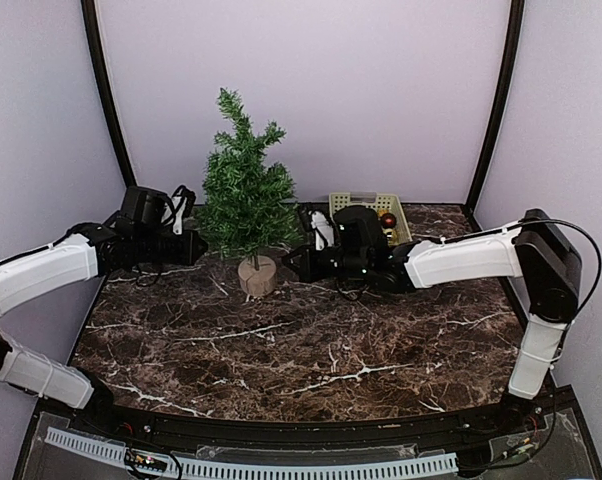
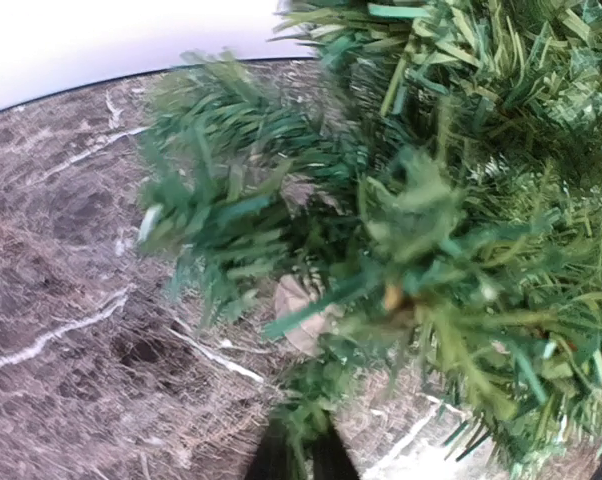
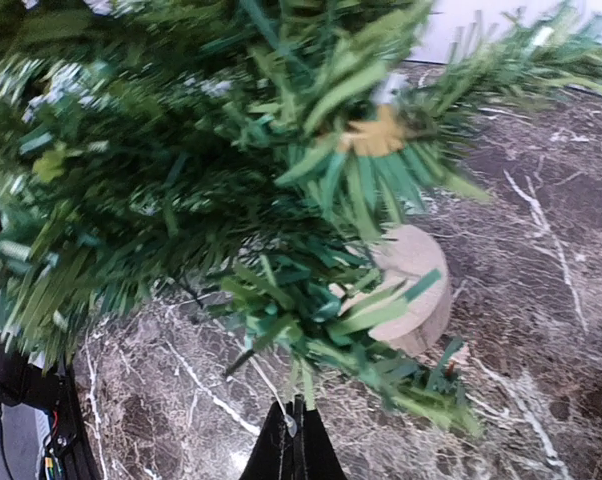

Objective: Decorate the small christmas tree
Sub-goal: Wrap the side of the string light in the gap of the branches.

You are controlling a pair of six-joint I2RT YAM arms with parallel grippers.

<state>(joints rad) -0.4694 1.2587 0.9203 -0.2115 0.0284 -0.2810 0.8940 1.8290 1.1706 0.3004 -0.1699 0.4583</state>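
The small christmas tree (image 1: pixel 243 195) stands on its round tan base (image 1: pixel 258 275) at the back middle of the table. My left gripper (image 1: pixel 201 247) is at the tree's lower left side. In the left wrist view its dark fingers (image 2: pixel 301 458) are just below a green branch tip (image 2: pixel 306 400). My right gripper (image 1: pixel 289 262) is at the lower right branches. In the right wrist view it (image 3: pixel 299 440) is shut on a thin white string (image 3: pixel 281 405) that runs up into the needles. A gold star (image 3: pixel 376 133) sits on a branch above the base (image 3: pixel 416 290).
A pale yellow basket (image 1: pixel 351 203) stands behind my right gripper at the back right, with a red ball (image 1: pixel 388 220) in it. The table top is dark marble (image 1: pixel 311 340). Walls close in at the back and on both sides.
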